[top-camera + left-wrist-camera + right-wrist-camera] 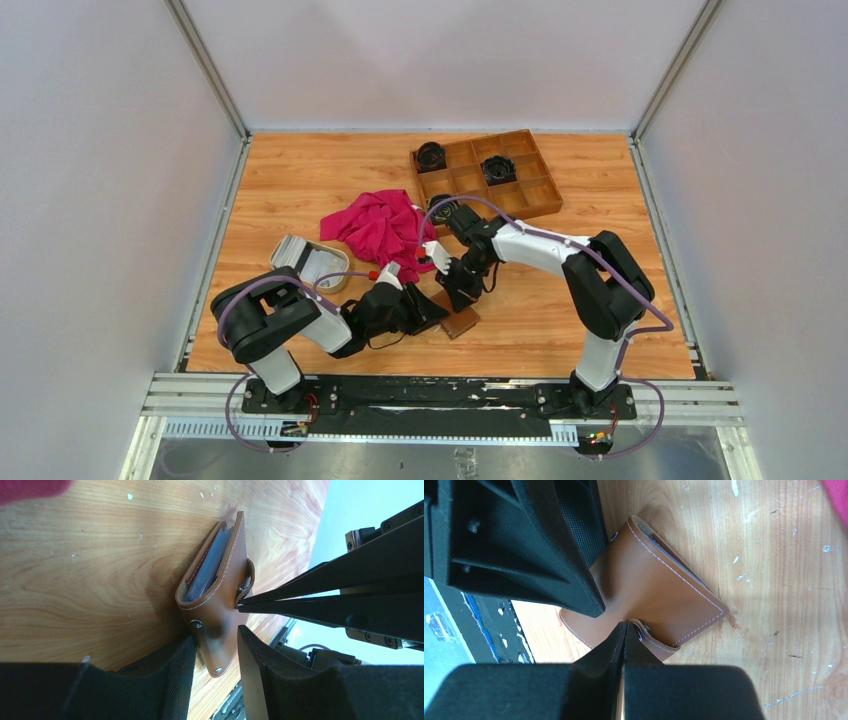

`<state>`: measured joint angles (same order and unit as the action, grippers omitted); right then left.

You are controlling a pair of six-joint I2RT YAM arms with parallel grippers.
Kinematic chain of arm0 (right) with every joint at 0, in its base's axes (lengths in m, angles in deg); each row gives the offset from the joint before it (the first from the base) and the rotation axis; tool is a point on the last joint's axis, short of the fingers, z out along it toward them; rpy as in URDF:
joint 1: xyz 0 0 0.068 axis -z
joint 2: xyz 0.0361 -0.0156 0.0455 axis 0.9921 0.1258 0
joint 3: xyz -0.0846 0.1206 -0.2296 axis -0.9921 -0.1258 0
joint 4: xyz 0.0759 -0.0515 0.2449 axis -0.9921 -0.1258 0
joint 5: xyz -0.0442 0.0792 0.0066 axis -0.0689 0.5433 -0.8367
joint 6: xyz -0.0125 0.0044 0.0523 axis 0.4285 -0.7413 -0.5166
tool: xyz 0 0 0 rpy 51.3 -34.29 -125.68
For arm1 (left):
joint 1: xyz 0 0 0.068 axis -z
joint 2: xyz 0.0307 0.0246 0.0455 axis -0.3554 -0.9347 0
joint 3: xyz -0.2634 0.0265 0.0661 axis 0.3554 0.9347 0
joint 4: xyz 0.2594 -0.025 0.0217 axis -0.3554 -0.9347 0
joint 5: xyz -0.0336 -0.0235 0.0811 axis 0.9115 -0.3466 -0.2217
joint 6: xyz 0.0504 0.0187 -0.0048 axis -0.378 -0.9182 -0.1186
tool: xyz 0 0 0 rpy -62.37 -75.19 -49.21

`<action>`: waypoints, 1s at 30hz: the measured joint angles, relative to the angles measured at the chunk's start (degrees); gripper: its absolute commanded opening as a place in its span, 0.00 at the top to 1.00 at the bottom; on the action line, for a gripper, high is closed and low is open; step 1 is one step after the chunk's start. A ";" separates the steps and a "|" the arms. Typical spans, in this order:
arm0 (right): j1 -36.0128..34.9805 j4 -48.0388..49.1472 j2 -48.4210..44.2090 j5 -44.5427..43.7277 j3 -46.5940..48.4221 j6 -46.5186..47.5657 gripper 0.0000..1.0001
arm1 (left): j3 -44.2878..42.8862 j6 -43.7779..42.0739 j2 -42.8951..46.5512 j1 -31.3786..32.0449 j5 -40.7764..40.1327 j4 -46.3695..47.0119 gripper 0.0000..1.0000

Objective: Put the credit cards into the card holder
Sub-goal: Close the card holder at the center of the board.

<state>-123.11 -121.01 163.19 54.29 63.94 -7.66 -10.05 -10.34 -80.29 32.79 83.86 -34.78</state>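
Overhead view from behind, both wrist views close on card holder (215,605)

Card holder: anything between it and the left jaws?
No. In the left wrist view the card holder stands directly between the left gripper's jaws, nothing intervening.

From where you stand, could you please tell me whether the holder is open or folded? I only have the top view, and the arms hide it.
Observer: The holder is folded shut and lies on the wood.
Operator: Thank you. What are the right fingers doing?
Observer: The right fingers are shut, with their tips touching the tab.
Operator: And the left fingers?
Observer: The left fingers stand apart, one on each side of the holder's other end. I cannot tell whether they clamp it.
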 measured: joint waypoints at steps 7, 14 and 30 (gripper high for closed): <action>0.83 -1.05 -0.42 3.43 0.00 1.44 0.67 | 0.09 0.07 0.00 0.00 -0.02 0.15 0.57; 1.16 -1.92 -4.70 6.71 0.00 3.26 0.61 | 0.13 0.15 -0.04 0.00 -0.02 0.26 0.57; 1.53 0.70 -3.45 -3.78 0.00 1.07 0.83 | 0.28 0.13 -0.48 0.00 -0.02 1.20 0.57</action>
<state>-121.58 -120.31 159.74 50.51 63.94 -6.58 -9.76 -10.21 -80.77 32.79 83.84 -33.58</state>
